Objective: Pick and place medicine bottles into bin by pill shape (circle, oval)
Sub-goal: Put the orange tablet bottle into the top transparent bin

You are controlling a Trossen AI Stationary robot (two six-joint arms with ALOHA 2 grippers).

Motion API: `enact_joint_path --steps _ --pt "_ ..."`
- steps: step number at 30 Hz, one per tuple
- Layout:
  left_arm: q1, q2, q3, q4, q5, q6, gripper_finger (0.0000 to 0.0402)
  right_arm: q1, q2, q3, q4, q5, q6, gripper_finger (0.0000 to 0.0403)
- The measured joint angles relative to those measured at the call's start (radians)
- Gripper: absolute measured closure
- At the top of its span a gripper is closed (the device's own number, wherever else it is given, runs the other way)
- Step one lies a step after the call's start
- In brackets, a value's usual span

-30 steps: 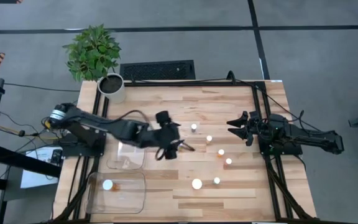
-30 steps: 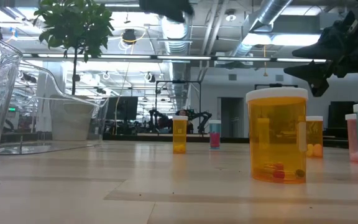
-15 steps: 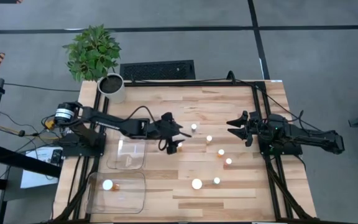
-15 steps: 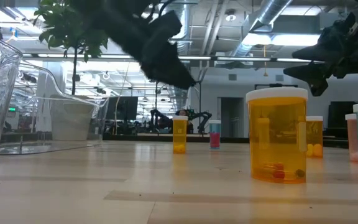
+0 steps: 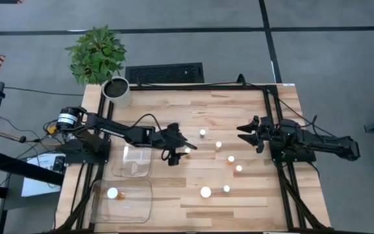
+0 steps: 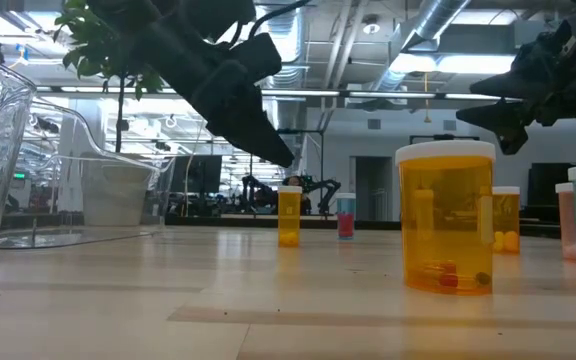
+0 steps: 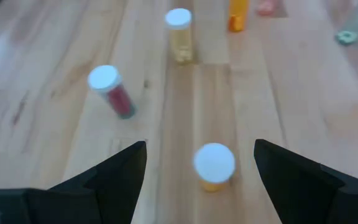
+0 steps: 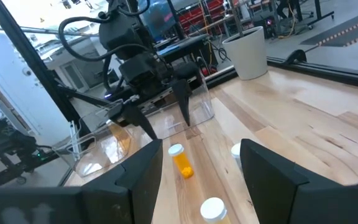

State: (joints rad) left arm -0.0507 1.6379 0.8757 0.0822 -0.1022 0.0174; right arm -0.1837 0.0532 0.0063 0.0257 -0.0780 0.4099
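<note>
With my left hand (image 5: 184, 149) spread apart over the small medicine bottle (image 5: 187, 151) mid-surface, I'm in the approach step. Next: drop, straddle the cap, clamp. Right hand (image 5: 247, 133) waits open at the right edge.

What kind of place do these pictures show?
Probably a robotics lab or workshop. A wooden table carries two dark robot arms; behind it run bare ceiling ducts, and another robot arm stands at a far bench. Small pill bottles are set out as test objects.
</note>
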Motion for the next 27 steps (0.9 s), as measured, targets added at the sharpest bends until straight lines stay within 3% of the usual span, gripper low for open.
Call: enact_joint_path --steps 7,15,19,22,27 --pt "0.009 0.0 0.002 -0.004 0.008 0.033 0.0109 0.0 0.0 0.0 -0.001 0.0 0.0 0.0178" --pt "0.018 0.0 0.162 -0.268 -0.007 0.089 0.0109 0.0 0.0 0.0 -0.002 0.0 0.0 0.0178" --pt "0.018 0.001 0.189 -0.313 0.004 0.092 0.0109 0.0 0.0 0.0 -0.002 0.0 0.0 0.0178" --pt "0.018 0.065 0.242 -0.33 0.013 0.109 0.0109 0.0 0.0 0.0 -0.002 0.0 0.0 0.0178" --pt "0.018 0.244 0.431 -0.538 0.028 0.18 0.0109 -0.001 0.009 0.0 0.007 0.0 0.0 0.0178"
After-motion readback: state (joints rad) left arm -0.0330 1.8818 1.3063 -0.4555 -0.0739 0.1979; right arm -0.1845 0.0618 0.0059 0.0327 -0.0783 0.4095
